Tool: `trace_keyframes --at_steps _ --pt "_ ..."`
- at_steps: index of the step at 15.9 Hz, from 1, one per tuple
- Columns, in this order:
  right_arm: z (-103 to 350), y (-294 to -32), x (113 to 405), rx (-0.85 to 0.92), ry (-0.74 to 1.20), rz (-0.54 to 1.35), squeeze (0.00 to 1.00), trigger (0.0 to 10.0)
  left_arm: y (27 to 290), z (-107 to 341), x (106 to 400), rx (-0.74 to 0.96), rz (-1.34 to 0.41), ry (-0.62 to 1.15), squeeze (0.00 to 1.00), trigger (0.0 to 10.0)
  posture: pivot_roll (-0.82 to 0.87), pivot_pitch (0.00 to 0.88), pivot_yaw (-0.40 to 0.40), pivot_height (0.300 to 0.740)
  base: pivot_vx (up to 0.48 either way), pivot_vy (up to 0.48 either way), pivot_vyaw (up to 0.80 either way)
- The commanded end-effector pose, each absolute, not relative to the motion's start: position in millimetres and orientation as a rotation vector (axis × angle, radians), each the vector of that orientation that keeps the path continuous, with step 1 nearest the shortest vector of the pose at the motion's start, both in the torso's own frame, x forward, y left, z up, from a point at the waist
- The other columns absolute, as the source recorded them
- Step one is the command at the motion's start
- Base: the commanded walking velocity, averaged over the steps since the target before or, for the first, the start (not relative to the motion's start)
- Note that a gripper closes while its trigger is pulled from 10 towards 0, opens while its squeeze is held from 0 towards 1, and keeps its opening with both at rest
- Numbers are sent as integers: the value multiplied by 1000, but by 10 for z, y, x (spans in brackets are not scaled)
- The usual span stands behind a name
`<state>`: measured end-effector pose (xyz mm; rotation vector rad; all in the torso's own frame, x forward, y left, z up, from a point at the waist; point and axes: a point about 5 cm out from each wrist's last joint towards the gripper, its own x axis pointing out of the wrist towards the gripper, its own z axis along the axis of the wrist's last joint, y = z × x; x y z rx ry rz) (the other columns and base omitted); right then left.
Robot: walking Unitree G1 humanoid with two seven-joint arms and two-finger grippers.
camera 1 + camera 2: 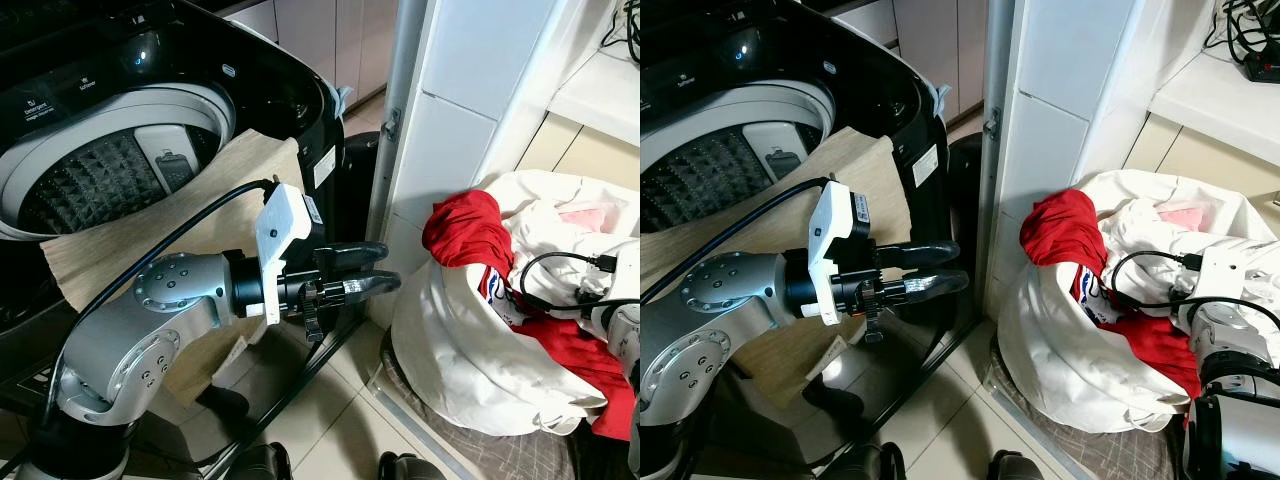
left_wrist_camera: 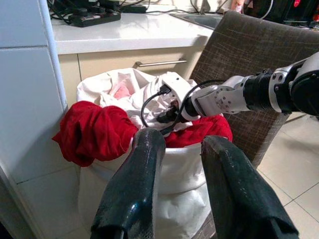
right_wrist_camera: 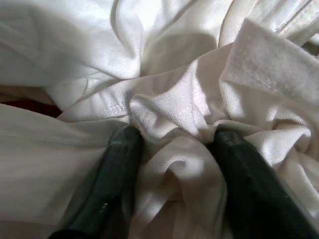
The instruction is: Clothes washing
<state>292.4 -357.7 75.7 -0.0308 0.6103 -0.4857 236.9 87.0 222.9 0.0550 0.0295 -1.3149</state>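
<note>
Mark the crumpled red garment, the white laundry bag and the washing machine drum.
crumpled red garment [image 1: 465,232], left eye view, bunched top.
white laundry bag [image 1: 450,340], left eye view, front wall.
washing machine drum [image 1: 95,180], left eye view, dark interior.

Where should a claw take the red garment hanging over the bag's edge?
Probably the bunched hump of the red garment on the laundry bag rim, from the washer side: it bulges out free there, while its other end lies under white clothes and the right claw's arm.

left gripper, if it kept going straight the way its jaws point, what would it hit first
Most likely the red garment draped over the rim of the white laundry bag; the left gripper aims at it, though the depth is uncertain.
</note>
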Motion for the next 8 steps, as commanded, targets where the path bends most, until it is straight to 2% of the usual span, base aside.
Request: trace_keyframes --at_steps 1,8 --pt "759 -3591 2916 -8 605 -489 0 0 854 2223 2358 56 -1331 37 0 10000 9 115 53 740 0 0 0" --pt "820 -3616 2938 50 541 -499 0 0 845 2216 2406 49 -1300 19 0 10000 -9 94 44 740 0 0 0"
